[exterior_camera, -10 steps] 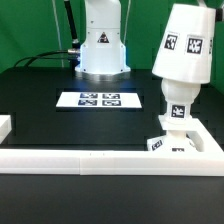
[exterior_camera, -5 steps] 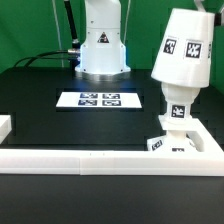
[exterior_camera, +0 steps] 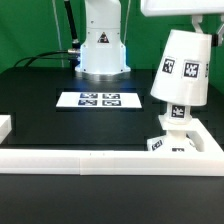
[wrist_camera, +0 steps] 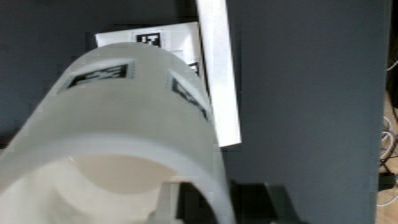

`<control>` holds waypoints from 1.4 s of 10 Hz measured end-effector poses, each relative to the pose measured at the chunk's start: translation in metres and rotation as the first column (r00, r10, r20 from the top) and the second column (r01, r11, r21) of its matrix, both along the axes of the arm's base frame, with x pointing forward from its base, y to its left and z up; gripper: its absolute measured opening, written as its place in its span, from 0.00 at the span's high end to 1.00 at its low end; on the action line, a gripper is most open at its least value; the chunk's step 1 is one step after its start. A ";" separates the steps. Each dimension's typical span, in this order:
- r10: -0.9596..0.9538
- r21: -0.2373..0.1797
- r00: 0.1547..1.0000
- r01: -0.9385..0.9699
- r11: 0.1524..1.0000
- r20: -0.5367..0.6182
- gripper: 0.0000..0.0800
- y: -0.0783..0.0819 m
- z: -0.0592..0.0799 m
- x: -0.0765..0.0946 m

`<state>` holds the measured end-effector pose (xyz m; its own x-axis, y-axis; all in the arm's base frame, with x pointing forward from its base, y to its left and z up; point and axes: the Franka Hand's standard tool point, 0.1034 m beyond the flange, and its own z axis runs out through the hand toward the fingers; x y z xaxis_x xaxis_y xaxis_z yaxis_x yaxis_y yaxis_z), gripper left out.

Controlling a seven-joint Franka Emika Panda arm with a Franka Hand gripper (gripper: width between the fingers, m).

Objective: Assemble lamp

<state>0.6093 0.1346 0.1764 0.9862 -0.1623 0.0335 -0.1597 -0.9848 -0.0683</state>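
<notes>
The white cone shade (exterior_camera: 182, 65) with two tags hangs tilted at the exterior view's right. Its lower rim is over the top of the bulb (exterior_camera: 177, 114). The bulb stands on the flat square base (exterior_camera: 170, 144) in the rail's corner. My gripper (exterior_camera: 208, 36) is shut on the shade's upper wall, and the white hand shows at the top edge. In the wrist view the shade (wrist_camera: 125, 130) fills most of the picture's left half, with its wall pinched in my gripper (wrist_camera: 228, 205) between two dark fingers. The bulb is hidden there. A tagged white part (wrist_camera: 157, 40), probably the base, shows past the shade.
The marker board (exterior_camera: 98, 99) lies mid-table. A long white rail (exterior_camera: 90, 160) runs along the front and turns up the right side; it also shows in the wrist view (wrist_camera: 217, 70). The robot's white base (exterior_camera: 101, 45) stands at the back. A small white block (exterior_camera: 4, 125) sits at the left.
The shade has come down onto the bulb's top. My gripper's hand has come into view at the top of the exterior view.
</notes>
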 end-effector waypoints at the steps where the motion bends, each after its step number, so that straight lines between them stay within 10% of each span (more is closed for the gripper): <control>1: 0.001 -0.001 1.000 -0.001 1.000 0.001 0.94 0.000 -0.005 0.001; 9: 0.000 -0.010 1.000 0.000 1.000 -0.011 0.94 -0.001 -0.024 -0.001; 14: 0.000 -0.009 1.000 0.000 1.000 -0.007 0.22 -0.001 -0.021 0.000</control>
<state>0.6093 0.1338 0.1558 0.9864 -0.1618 0.0285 -0.1599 -0.9854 -0.0587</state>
